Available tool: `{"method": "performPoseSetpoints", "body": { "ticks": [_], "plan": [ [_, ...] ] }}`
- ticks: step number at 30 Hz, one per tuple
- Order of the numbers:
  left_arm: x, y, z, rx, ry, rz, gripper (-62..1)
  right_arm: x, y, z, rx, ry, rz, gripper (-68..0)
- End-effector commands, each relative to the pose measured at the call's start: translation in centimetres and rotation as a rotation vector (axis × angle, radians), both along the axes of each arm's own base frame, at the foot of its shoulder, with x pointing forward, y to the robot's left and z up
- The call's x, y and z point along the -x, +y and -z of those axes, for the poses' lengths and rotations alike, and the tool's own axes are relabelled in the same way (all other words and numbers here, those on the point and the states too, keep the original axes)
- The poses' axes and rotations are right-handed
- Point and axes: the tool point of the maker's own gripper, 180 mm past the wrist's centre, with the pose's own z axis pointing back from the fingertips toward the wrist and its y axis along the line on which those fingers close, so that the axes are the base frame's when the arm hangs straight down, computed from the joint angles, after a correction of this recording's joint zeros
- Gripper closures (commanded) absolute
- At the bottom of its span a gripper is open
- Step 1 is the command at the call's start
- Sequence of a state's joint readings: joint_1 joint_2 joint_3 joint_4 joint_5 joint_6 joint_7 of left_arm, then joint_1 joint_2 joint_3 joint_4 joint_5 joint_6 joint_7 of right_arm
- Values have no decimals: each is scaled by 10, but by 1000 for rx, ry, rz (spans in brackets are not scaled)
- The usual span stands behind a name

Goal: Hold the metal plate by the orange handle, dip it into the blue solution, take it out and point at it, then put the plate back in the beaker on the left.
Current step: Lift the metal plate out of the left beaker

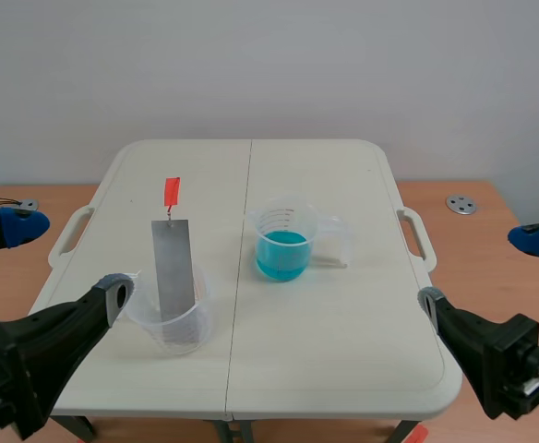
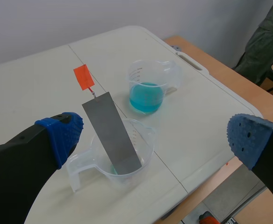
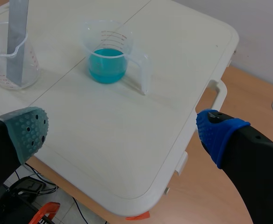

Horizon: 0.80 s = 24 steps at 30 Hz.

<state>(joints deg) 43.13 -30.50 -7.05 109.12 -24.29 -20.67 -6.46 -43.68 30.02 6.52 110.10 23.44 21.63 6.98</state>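
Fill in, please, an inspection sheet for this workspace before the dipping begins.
Surface: white folding table, no spills seen.
Job's things: metal plate with orange handle leaning in the left beaker; blue solution in the second beaker.
Clutter: nothing seen.
Jaws: left jaws open, empty; right jaws open, empty.
Cables: black cables below the table's edge.
Surroundings: grey wall; round metal fitting on wooden surface.

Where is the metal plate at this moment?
In the scene view the metal plate stands tilted in the clear beaker on the left half of the table, left of the beaker of blue solution.
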Motion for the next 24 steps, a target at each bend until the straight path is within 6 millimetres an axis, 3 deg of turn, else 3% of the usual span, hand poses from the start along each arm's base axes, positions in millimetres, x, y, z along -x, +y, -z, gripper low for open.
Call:
{"method": "performPoseSetpoints", "body": {
  "ticks": [1,24],
  "plan": [
    [-1,-2,-6,18,-19,2,-623,-5,1,-9,-10,-34,-3,-663],
    [-1,-2,-6,18,-19,2,-623,-5,2,-11,-13,-39,-11,-663]
  ]
}}
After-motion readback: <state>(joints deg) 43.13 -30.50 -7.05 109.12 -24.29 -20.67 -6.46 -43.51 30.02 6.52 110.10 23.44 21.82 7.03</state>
